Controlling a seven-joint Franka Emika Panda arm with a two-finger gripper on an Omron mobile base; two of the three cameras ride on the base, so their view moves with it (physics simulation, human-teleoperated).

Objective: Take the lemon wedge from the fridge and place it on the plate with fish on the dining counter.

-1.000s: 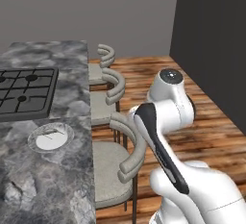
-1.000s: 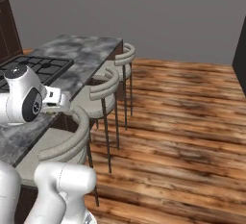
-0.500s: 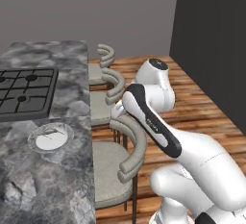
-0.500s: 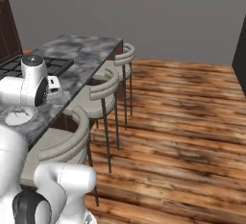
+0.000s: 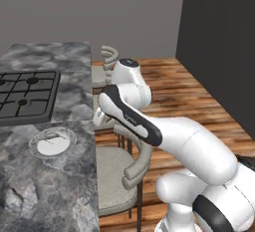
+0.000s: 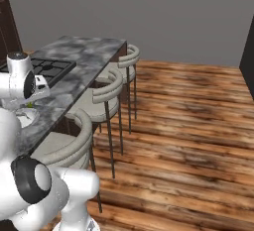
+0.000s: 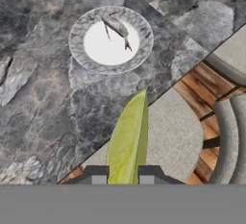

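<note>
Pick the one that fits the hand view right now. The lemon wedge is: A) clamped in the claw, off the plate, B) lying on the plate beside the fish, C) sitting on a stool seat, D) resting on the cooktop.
A: the lemon wedge rises from between the tips of the claw, while the plate sits apart on the dining counter.

The white arm (image 5: 149,126) is reaching over the bar stools (image 5: 119,176) beside the dining counter (image 5: 60,186), where the plate (image 5: 52,142) is sitting near the black cooktop (image 5: 25,94).
</note>
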